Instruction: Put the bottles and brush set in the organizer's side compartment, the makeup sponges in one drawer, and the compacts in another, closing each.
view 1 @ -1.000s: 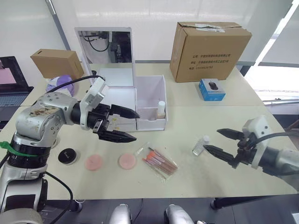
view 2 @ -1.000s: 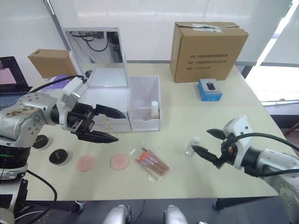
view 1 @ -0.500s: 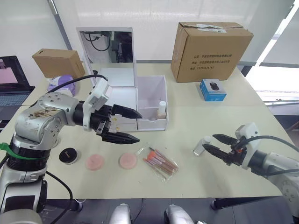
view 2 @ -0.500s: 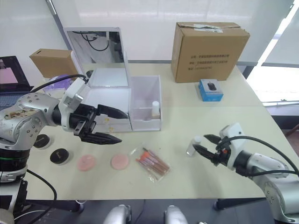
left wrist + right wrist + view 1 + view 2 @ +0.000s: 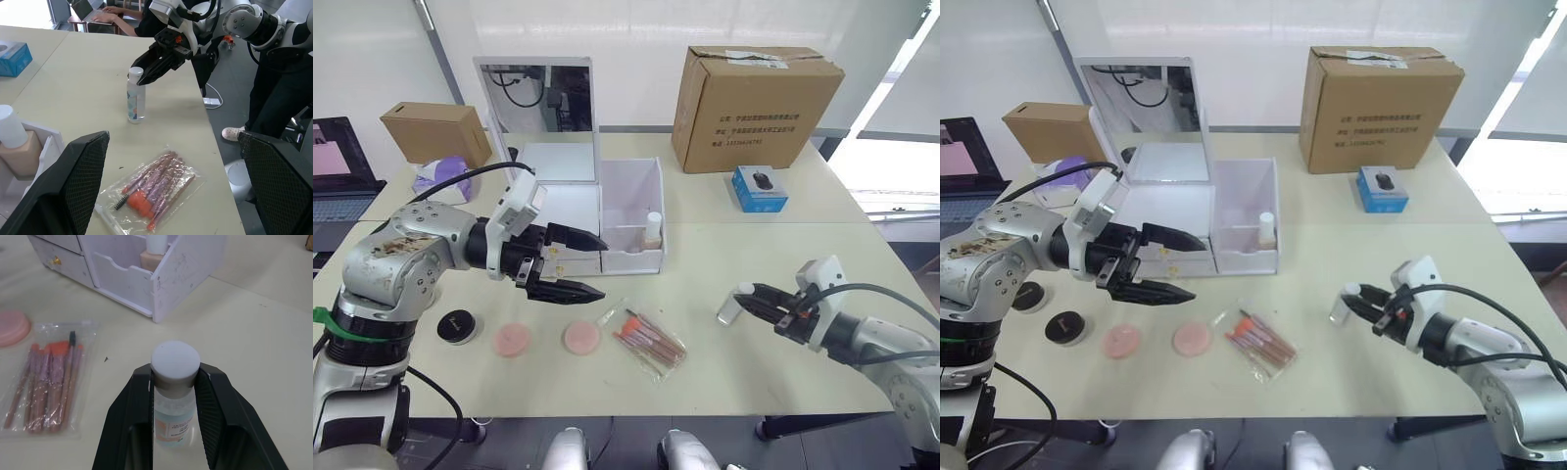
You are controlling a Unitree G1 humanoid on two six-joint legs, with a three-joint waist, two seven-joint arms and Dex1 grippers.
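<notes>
While the left end effector [image 5: 576,264] hangs released before the organizer [image 5: 570,186], the right end effector [image 5: 174,382] grips a clear bottle [image 5: 173,396] upright on the worktop [image 5: 724,372].

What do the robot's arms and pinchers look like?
The arms are silvery metal with round joints, and the left arm looks scuffed with brownish marks. Each wrist has a white boxy block. Black cables loop along both arms. The left gripper and right gripper each have two black pointed fingers.

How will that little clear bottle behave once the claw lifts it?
The small bottle looks light and stiff. It stands tall and narrow, so it would probably tip if nudged. The right gripper holds it by the white cap, where smooth plastic might slip.
</notes>
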